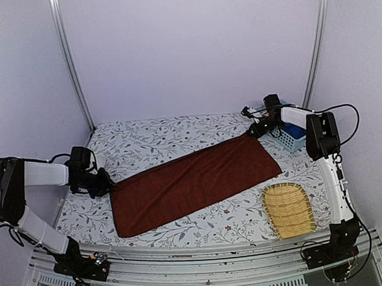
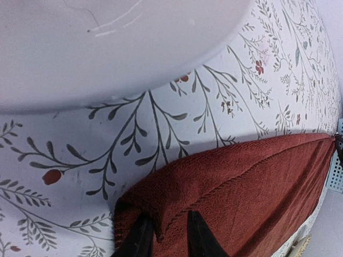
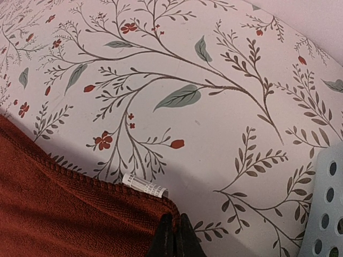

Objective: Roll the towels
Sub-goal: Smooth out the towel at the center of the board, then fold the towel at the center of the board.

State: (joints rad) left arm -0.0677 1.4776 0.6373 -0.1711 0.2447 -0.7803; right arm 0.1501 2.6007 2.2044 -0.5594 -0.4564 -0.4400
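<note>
**A:** What is the room like?

**B:** Plain pale lilac walls (image 1: 191, 46) stand behind and to both sides, with two slanted metal posts (image 1: 69, 66) at the back. The table is covered by a white cloth printed with grey leaves and small red flowers (image 1: 158, 135). It lies flat, and I judge that fabric will drag on it rather than slide.

**A:** And the towel?

**B:** One dark red terry towel (image 1: 193, 178) lies spread across the middle, running diagonally from near left to far right. It looks light, soft and limp. With no stiffness of its own, it will probably sag and wrinkle wherever it isn't held taut. The corners, on the stitched hem, are the best places to take hold.

**A:** Anything close by?

**B:** A woven bamboo tray (image 1: 288, 208) sits just beside the towel's near right corner; I can't tell whether they touch. A blue perforated plastic basket (image 1: 293, 137) stands at the far right, behind the right arm.

**A:** The claws?

**B:** The left gripper (image 2: 166, 227) is closing on the far left corner, with cloth bunched between its fingers. The right gripper (image 3: 174, 225) is clamped on the far right corner, fingers pressed together on the hem. A small white label (image 3: 144, 186) is sewn into that edge just beside it.
</note>
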